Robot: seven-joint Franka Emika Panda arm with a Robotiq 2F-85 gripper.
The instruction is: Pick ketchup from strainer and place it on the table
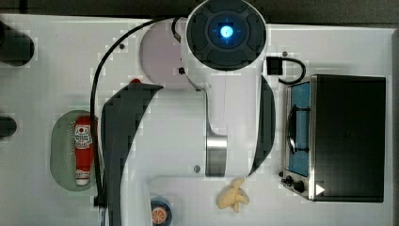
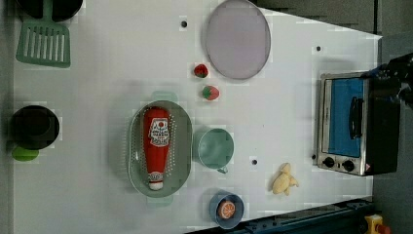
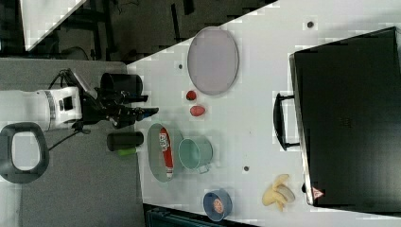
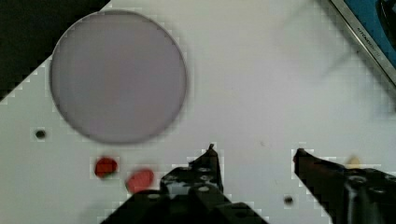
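Ketchup (image 2: 157, 146) lies lengthwise in strainer (image 2: 181, 146), cap toward left view's bottom. Strainer sits on bench (image 2: 97, 195), cup (image 2: 213, 148) just beside it at left view's right. I see my pincer (image 4: 254, 156) released, fingers (image 4: 208, 163) spread wide, nothing between them, hovering above bare bench near two strawberries (image 4: 122, 173) and plate (image 4: 118, 76). In right view, pincer (image 3: 150, 111) hangs clear of strainer (image 3: 156, 161).

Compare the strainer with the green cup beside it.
The strainer is oval, perforated and larger; the cup is round, solid-walled and smaller. The strainer holds the ketchup lying flat; the cup looks empty. Both are pale green and sit on the table.
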